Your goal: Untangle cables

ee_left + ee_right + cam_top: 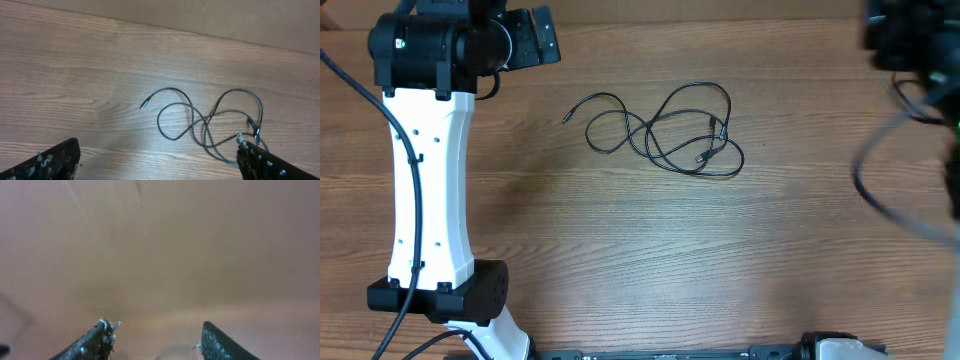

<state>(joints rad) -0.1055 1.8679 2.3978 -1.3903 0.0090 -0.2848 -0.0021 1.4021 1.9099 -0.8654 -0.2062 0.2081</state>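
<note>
Tangled cables [650,130] lie loosely looped near the centre of the wooden table [620,250]. Left gripper [157,147] hovers wide open, empty; right gripper [155,327] stands partly open, likewise holding nothing.

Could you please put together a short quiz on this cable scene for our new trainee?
1. True or false: the left gripper stands open, clear of the cables.
2. The cables lie: A in a tray; B tangled on the wooden table; C hanging off its edge.
3. Which wrist view shows the cables?
Key: 1 true; 2 B; 3 the left wrist view.
</note>
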